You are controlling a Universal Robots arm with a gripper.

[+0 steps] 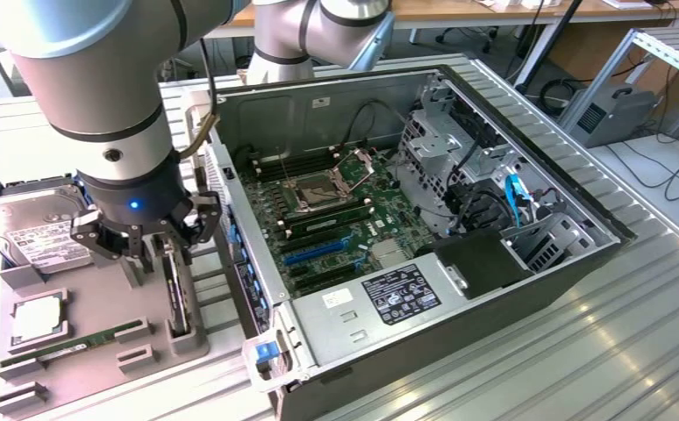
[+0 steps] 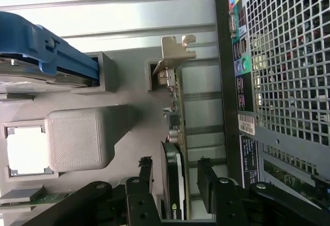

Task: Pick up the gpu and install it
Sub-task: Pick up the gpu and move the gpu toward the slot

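The tool [image 2: 176,164] stands partly open, one finger on each side of the gpu [image 2: 173,187], not gripping it. If it closes off-centre, the thin card may tilt in the grey holder [image 1: 105,300] and slip.

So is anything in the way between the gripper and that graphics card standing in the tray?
Nothing visible. The gripper has its jaws open on either side of the gpu, which stands on edge in its slot on the gray tray, beside the computer case. No other part lies between them.
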